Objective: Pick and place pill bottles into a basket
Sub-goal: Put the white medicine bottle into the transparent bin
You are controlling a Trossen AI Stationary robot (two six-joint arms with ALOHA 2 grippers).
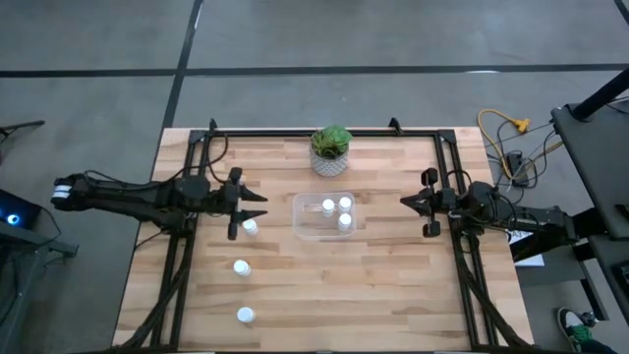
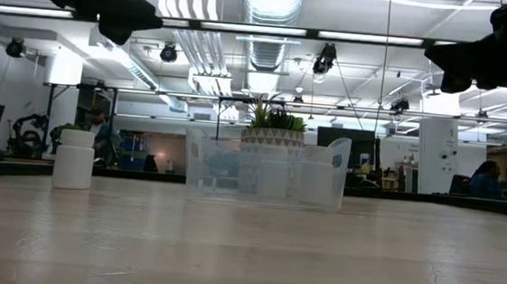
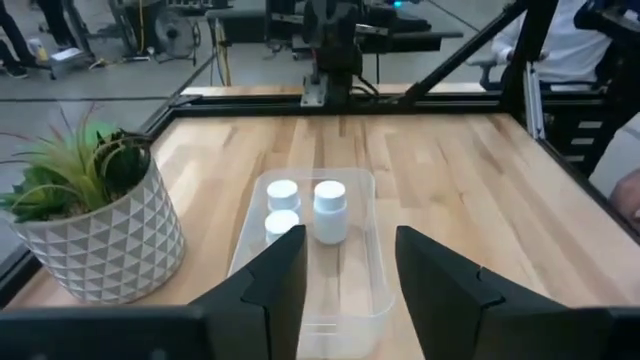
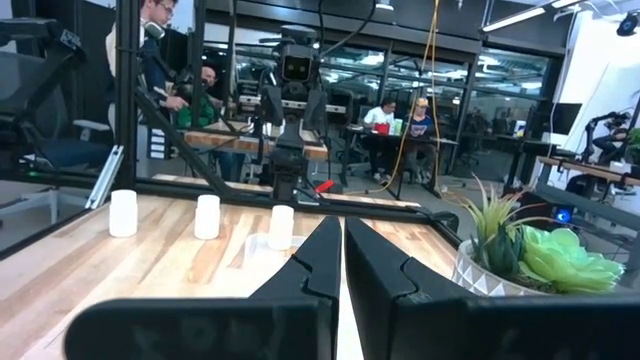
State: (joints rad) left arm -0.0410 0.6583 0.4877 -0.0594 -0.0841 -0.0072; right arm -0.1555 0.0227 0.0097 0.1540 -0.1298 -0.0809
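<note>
The clear tray (image 1: pixel 313 228) lies at the table's middle with three white pill bottles (image 1: pixel 344 222) standing in it; they also show in the left wrist view (image 3: pixel 330 210). Three more bottles stand on the table left of the tray: one (image 1: pixel 250 227) close by my left gripper, one (image 1: pixel 241 266) nearer, one (image 1: pixel 245 316) by the near edge. My left gripper (image 1: pixel 260 206) (image 3: pixel 350 250) is open and empty above the table, left of the tray, pointing at it. My right gripper (image 1: pixel 404 202) (image 4: pixel 338 228) is shut and empty, right of the tray.
A white patterned pot with a green plant (image 1: pixel 331 149) stands behind the tray near the far edge. Black frame rails (image 1: pixel 187 246) run along the table's left, right and far sides. Bare wood lies in front of the tray and at the near right.
</note>
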